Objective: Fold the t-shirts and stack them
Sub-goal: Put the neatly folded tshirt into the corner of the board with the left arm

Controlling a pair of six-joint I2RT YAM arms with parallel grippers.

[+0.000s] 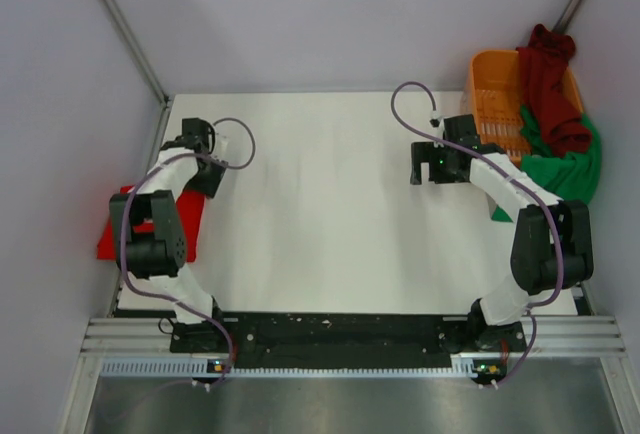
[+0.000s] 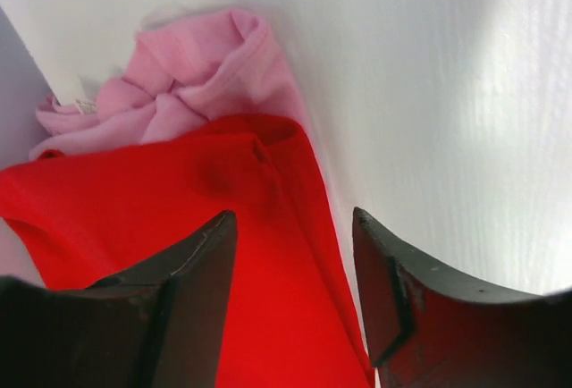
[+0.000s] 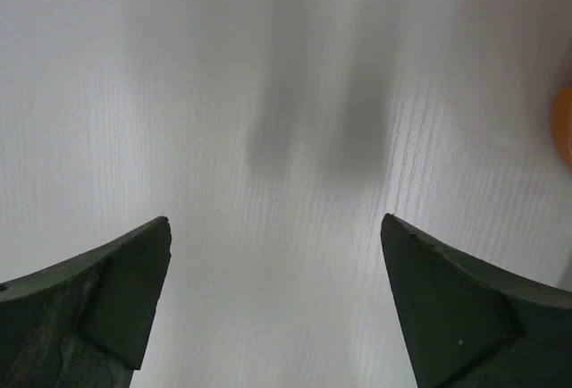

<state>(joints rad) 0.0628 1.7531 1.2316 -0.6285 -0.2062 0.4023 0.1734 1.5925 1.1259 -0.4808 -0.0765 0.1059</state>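
Note:
A bright red t-shirt (image 1: 195,222) lies at the table's left edge, partly under my left arm. In the left wrist view the red t-shirt (image 2: 268,254) fills the lower middle, with a crumpled pink t-shirt (image 2: 192,75) just beyond it. My left gripper (image 1: 207,186) (image 2: 293,218) hangs open over the red shirt's right edge and nothing is between its fingers. A maroon t-shirt (image 1: 550,84) and a green t-shirt (image 1: 568,162) hang out of the basket at the back right. My right gripper (image 1: 430,164) (image 3: 275,220) stands wide open above the bare white table.
An orange slotted basket (image 1: 497,104) stands at the table's back right corner; a sliver of it, the orange basket (image 3: 565,124), shows at the right wrist view's edge. The white table (image 1: 330,204) ends at grey walls left and right. A black rail (image 1: 340,332) runs along the near edge.

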